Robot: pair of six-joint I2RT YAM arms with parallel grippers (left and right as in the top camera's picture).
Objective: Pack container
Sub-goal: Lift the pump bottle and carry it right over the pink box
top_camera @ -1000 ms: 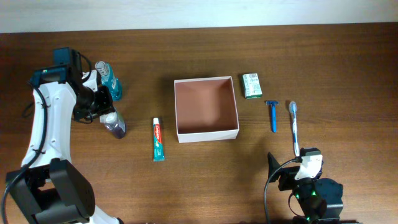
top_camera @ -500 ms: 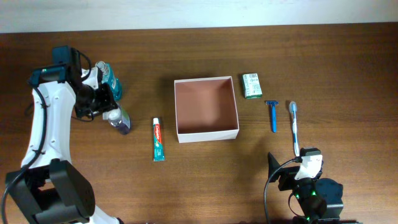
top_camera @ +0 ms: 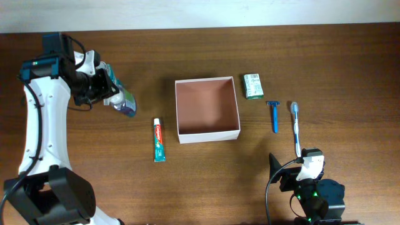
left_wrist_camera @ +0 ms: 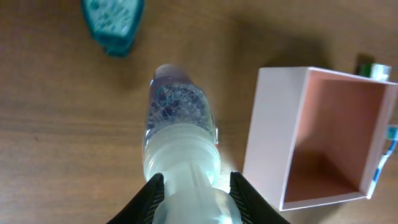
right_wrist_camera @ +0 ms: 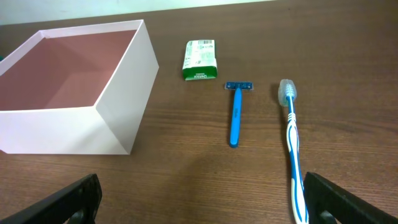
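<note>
Your left hand (left_wrist_camera: 195, 184) is closed to a narrow pinch on the clear bottle (left_wrist_camera: 179, 118), with its two fingers (left_wrist_camera: 151, 198) pressed on either side of the white cap end. The bottle sticks out from the hand with its base pointing away from the wrist. In the overhead view it slants toward the container (top_camera: 209, 133). It looks lifted clear of the surface (top_camera: 325, 62), though the views do not settle that. A teal bottle (left_wrist_camera: 112, 21) stands just beyond it, close to the hand.

Your right hand (right_wrist_camera: 200, 186) is spread wide, holding nothing and touching nothing, and it looks across the wood at the container's near right corner.

The container sits near the middle of the surface, resting flat with its mouth facing straight up and its reddish-brown floor showing. It is square, so you have no long axis to go by. Its walls run almost parallel with the surface's edges, turned only slightly.

A toothpaste tube (top_camera: 159, 140) lies to its left, apart from it and pointing front to back. To its right are the soap box (top_camera: 252, 85) by the far corner, then the razor (top_camera: 274, 115) and the toothbrush (top_camera: 295, 128). Both of these also lie front to back, and the toothbrush handle ends near your right hand.
</note>
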